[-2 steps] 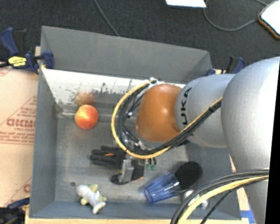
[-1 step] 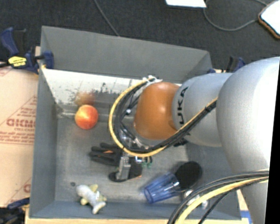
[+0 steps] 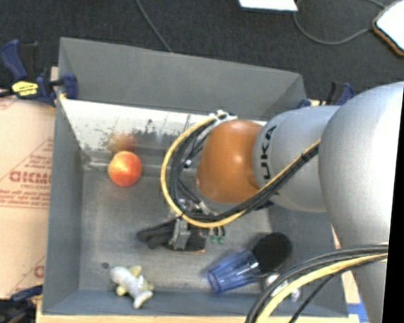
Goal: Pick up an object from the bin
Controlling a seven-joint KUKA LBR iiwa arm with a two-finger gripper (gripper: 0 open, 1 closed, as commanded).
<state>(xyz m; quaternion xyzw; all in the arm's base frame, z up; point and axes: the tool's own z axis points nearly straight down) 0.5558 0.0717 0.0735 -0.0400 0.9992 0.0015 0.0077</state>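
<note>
Claw (image 3: 178,236) low at middle of bin (image 3: 67,201), how wide it stands: cannot tell; blue brush (image 3: 237,273) just right, orange ball (image 3: 124,169) back-left. Risk: closes on bare floor, both lying off-centre

The dark, elongated thing (image 3: 153,236) over mid-floor in the bin (image 3: 93,253) is the gripper's fingers.

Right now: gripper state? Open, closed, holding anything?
Gripper: cannot be told. It is low over the middle of the bin, between the orange ball and the blue brush.
</note>
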